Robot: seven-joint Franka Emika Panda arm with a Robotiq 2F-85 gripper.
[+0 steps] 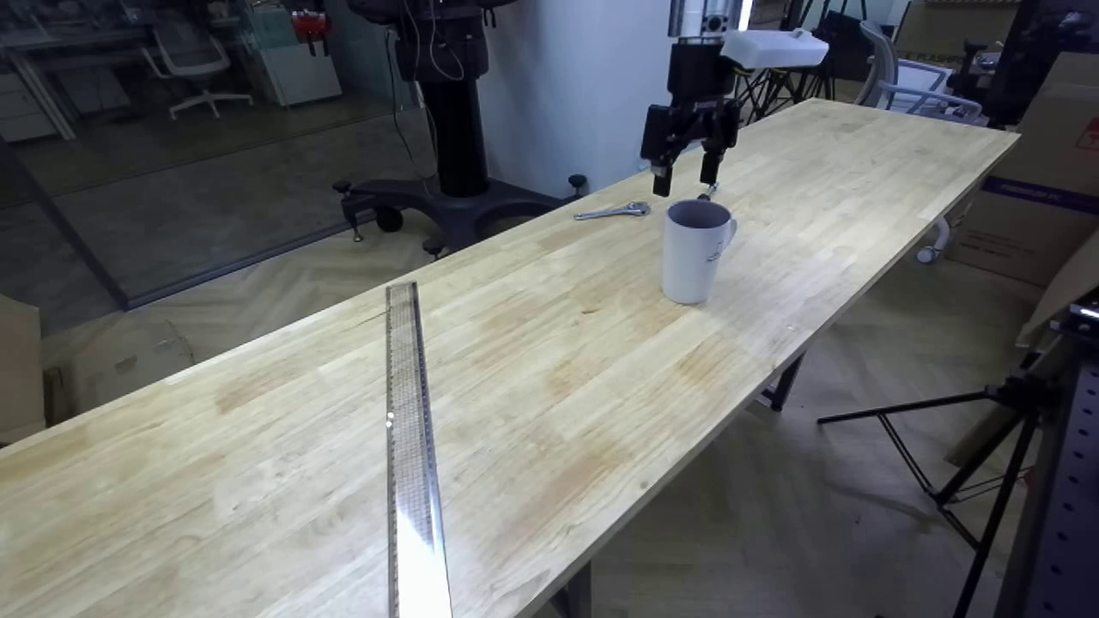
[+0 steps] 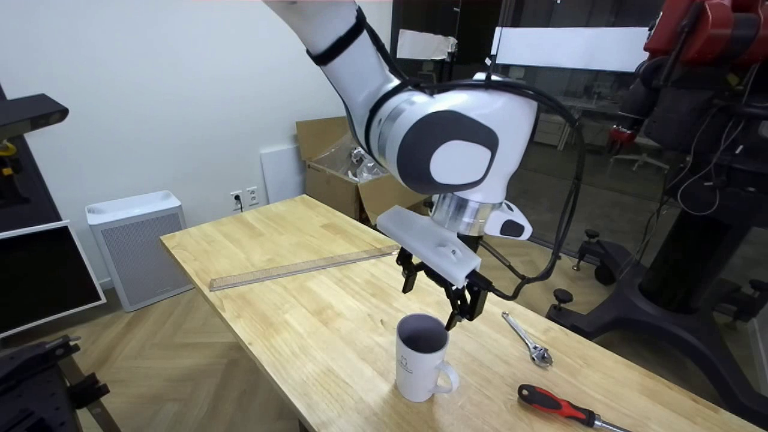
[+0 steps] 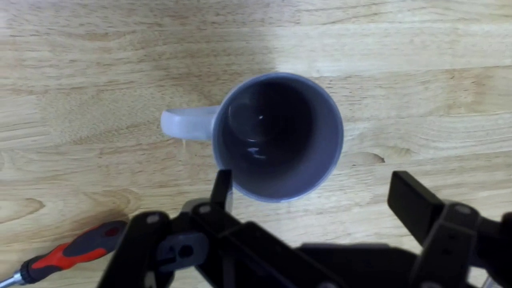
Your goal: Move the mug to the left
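A pale bluish-white mug (image 2: pixel 411 377) with a dark grey inside stands upright on a long, light wooden surface (image 1: pixel 549 412). In an exterior view it is in the near part of the scene, with its handle to the right and a small dark print on its side. A black end effector (image 2: pixel 431 305), carried by a white robot arm (image 2: pixel 459 162), hangs close above the mug, off to one side. Its two fingers (image 3: pixel 222 188) point down and are spread wide, with a broad gap between them. Seen from the wrist, looking down, the mug's round opening sits in the middle with the handle to the left; the finger on the left overlaps the rim in this view, while the other is well apart to the right. In an exterior view, a metal wrench (image 2: pixel 531 342) lies to the right of the mug. Nearer, also to the right, is a hand tool (image 2: pixel 558 407) with a red-and-black handle. A long transparent ruler (image 2: pixel 300 268) crosses the surface at the far left. An open cardboard box (image 2: pixel 330 189) stands past the far end.
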